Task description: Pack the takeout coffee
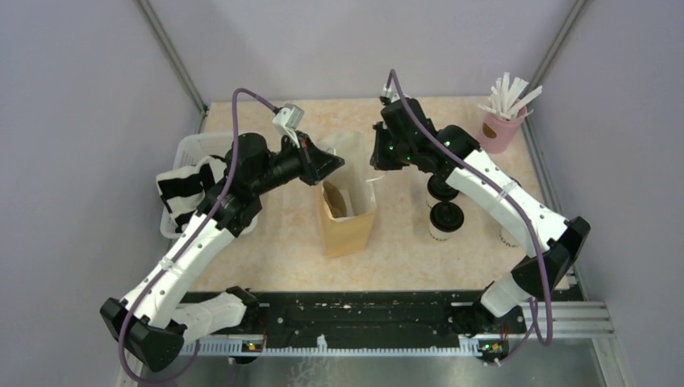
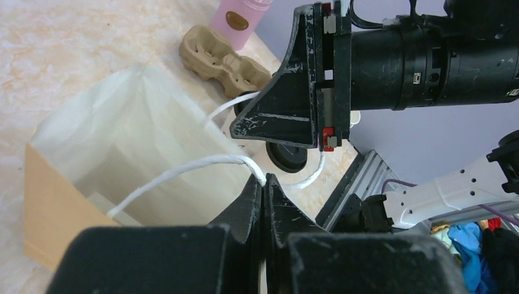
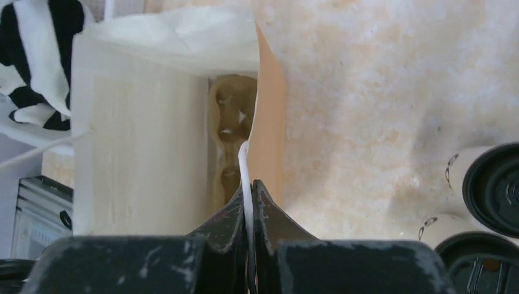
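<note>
Left gripper clamped tight on a white bag handle | right gripper pinching the second handle | 1 brown paper bag, standing mid-table, mouth up | 2 takeout coffees on the table just right of it, both upright, long axis vertical, black lids facing up

1. The bench has a pale beige, marbled top.
2. A brown paper bag stands upright near the middle, mouth open.
3. Two white coffee cups with black lids stand close together right of it.
4. A pink cup holding white straws stands at the far right corner.
5. A cardboard cup tray lies near the pink cup.
6. A white basket sits at the left edge.
</note>
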`<control>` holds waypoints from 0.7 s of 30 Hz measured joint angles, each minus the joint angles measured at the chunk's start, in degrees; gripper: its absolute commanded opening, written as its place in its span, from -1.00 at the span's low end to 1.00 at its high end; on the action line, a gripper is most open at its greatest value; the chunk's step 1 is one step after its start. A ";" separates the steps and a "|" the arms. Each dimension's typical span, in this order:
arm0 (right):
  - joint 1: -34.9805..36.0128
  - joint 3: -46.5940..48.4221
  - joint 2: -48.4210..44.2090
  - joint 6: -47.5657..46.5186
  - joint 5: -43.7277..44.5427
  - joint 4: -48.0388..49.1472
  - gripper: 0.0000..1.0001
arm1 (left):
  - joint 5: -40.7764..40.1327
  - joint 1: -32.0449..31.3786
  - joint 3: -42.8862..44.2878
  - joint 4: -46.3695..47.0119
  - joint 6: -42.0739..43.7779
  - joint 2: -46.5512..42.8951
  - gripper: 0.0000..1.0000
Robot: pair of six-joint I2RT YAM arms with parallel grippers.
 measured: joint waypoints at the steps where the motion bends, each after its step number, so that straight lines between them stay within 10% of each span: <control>1: 0.31 0.00 0.00 -1.40 0.35 1.44 -1.00 | 0.13 0.00 -0.90 1.27 0.04 -0.39 -1.00; 21: 3.74 -19.89 -7.61 -44.44 3.74 44.44 -1.00 | -5.60 0.00 -18.05 19.06 4.63 -8.00 -1.00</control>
